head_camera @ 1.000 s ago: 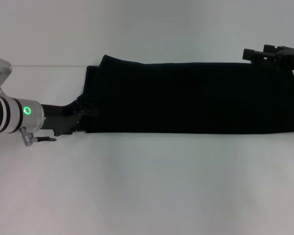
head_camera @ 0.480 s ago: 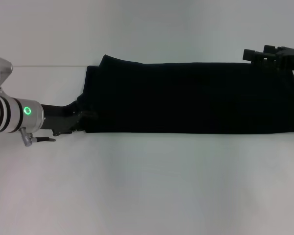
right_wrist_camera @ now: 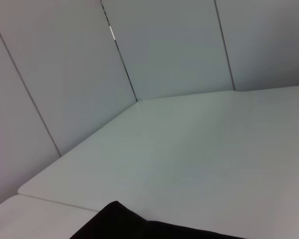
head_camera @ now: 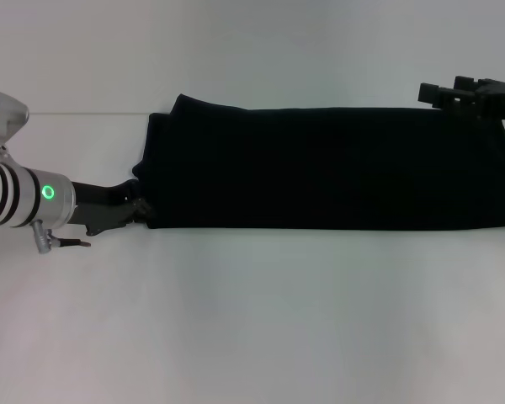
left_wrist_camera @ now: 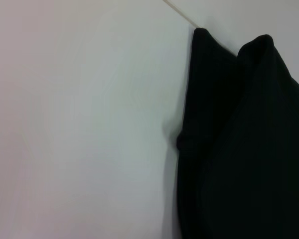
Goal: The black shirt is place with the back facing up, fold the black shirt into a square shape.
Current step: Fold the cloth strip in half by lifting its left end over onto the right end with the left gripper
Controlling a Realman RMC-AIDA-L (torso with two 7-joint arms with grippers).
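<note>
While lying as a long band across the worktop (head_camera: 252,320), from nine to three o'clock, black shirt (head_camera: 328,168) already folded lengthwise, not yet square. Left gripper (head_camera: 139,206) low at the near corner of the nine o'clock end, touching the hem; jaws dark against cloth, so cannot tell their state. Right gripper (head_camera: 433,91) at two o'clock by the far edge, jaws wide open. Best taken both layers together, lifted evenly, carried toward three o'clock, edges kept aligned.
</note>
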